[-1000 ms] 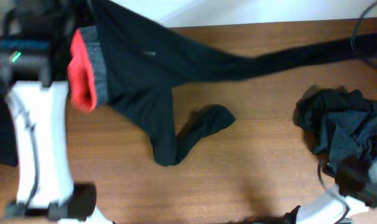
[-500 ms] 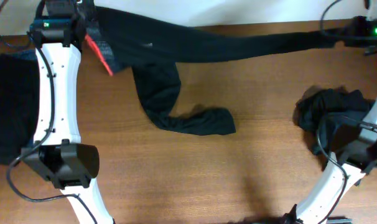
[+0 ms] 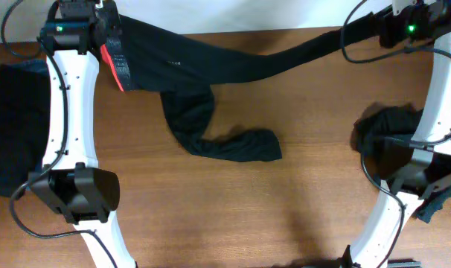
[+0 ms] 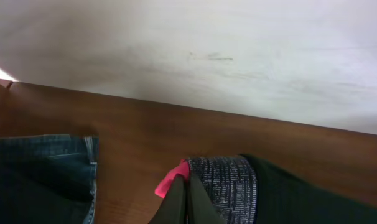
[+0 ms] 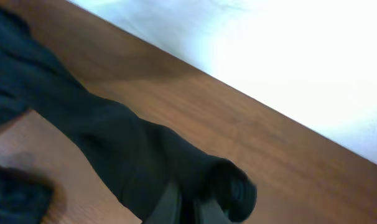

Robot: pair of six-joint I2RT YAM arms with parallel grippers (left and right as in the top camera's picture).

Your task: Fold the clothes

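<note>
Near side of wooden table [image 3: 285, 212] bare. Dark pile [image 3: 393, 134] by right edge, denim garment [image 4: 39, 177] by left edge. Black trousers [image 3: 210, 67] stretched along far edge. Left gripper [image 4: 187, 190] pinches grey waistband [image 4: 229, 186]. Right gripper [image 5: 187, 202] clamps leg end [image 5: 229, 186]. Other leg [image 3: 225, 141] loose mid-table.

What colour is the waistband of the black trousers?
Heathered grey waistband with a red edge, clearest in the left wrist view.

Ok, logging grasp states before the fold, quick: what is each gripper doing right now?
Left gripper: shut on the trousers, at the grey waistband.
Right gripper: shut on the trousers, at a leg end.
</note>
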